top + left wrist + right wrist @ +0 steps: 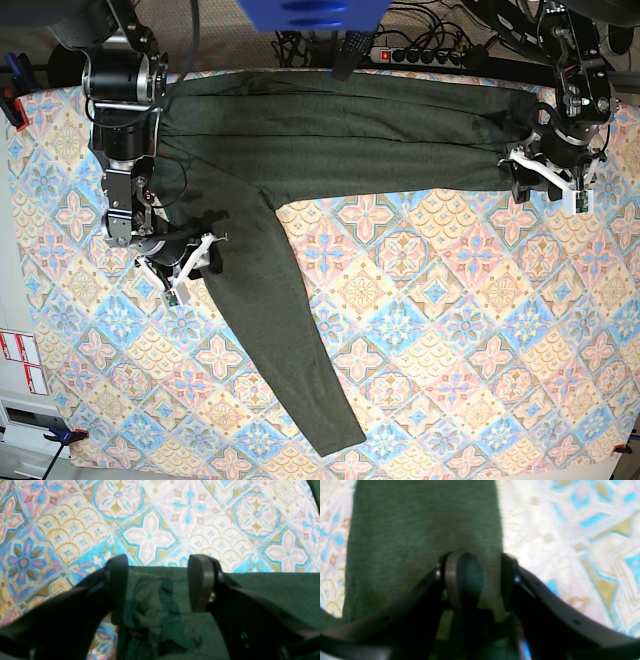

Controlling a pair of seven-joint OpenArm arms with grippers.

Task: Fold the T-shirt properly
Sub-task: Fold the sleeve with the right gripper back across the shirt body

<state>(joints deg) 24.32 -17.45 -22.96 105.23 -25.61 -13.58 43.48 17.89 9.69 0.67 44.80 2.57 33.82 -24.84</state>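
On one patterned cloth [420, 300], one T-shirt [330, 130] lies under two parted pincers: left [158, 582] wide, right [492, 580] narrower.

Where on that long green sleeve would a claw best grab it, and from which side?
Probably at the cuff end of the T-shirt sleeve. It lies flat and straight across the patterned tablecloth, with bare cloth around it, so coming down from above onto its edge looks easiest.

Work surface is showing as a table [420, 330] covered with a tile-patterned cloth in blue, pink and yellow. The T-shirt [330, 135] is lying directly on it, body stretched along the far edge, one long sleeve [290, 340] running diagonally toward the near edge.
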